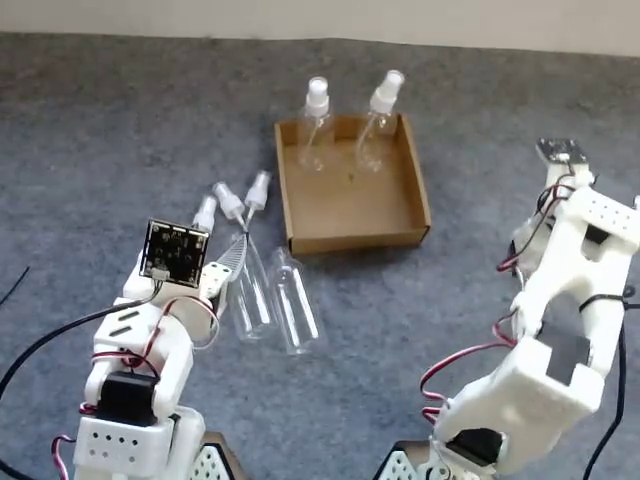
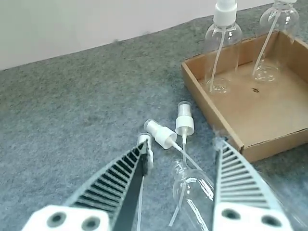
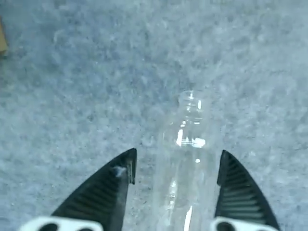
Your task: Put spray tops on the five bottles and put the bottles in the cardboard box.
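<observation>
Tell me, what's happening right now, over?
Left hand open over loose spray tops. Right hand open around topless bottle. Two topped bottles standing in cardboard box. Nothing blocking box.

The worktop point(image 1: 110, 130) is grey and fuzzy like thin carpet all the way across, meeting a pale wall point(image 1: 420, 22) along its far edge, and a thin black cable point(image 1: 14, 283) strays in from one side.

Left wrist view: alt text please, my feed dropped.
The left gripper hangs open over a clear bottle lying on grey carpet, with three spray tops lying just beyond its fingertips. Farther off, a cardboard box holds two upright bottles with spray tops fitted.
</observation>
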